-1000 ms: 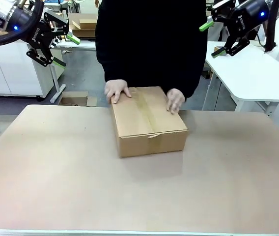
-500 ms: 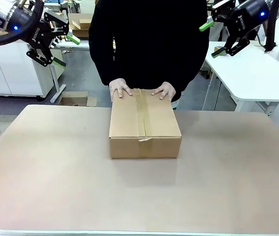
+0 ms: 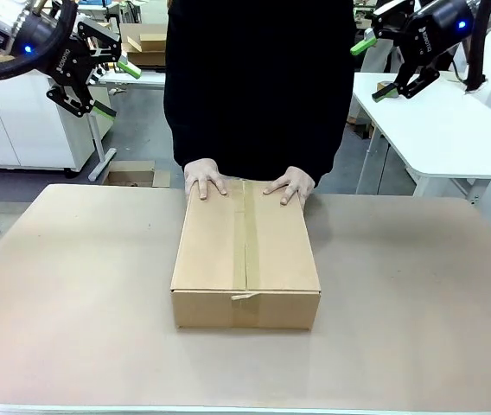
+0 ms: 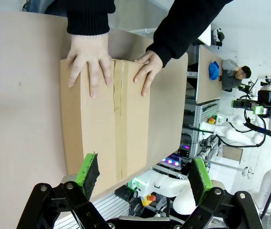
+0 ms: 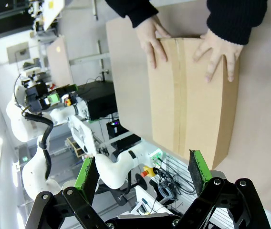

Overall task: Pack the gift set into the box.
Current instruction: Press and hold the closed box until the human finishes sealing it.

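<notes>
Sitting closed on the desk (image 3: pixel 81 277), the cardboard box (image 3: pixel 271 251) lies well ahead of both sets of fingers, a tape strip (image 3: pixel 245 229) running along its top seam. A person's one hand (image 3: pixel 204 180) and other hand (image 3: pixel 290 183) press flat on its far end, either side of the tape. The left gripper (image 3: pixel 114 88) hangs high, fingers spread wide and empty. The right gripper (image 3: pixel 373 67) hovers high too, fingers spread, gripping nothing.

No readable text, labels or numbers on the box; box (image 3: pixel 207 251) faces plain brown, tape (image 3: pixel 245 246) unprinted.
</notes>
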